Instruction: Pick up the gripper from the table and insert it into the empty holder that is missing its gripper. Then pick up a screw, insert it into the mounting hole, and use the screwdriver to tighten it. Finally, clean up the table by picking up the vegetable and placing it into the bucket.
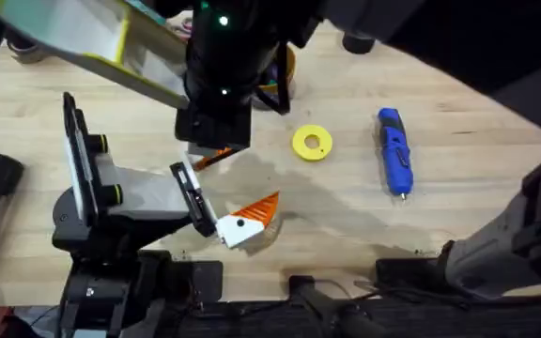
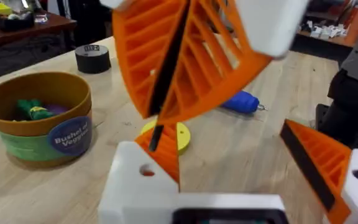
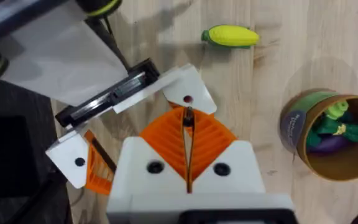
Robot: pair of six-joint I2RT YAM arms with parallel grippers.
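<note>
Holder [image 3: 194, 84] beneath closed right claw [image 3: 188, 116]; left claw [image 2: 225, 142] gapes; bucket [image 2: 17, 140], yellow disc [image 1: 312, 143] nearby.

The right gripper [image 1: 216, 150] hangs close over the left gripper [image 1: 242, 221], so little room is between them. The yellow disc [image 1: 312, 143] and the screwdriver [image 1: 394, 152] lie apart on open table [image 1: 458, 141].

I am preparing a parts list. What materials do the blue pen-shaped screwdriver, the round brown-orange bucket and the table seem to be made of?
The blue pen-shaped screwdriver looks like glossy moulded plastic with a thin metal tip. The round brown-orange bucket seems matte, perhaps plastic or card, with a printed label; I cannot tell which. The table appears to be light wood, showing grain and plank lines.
</note>
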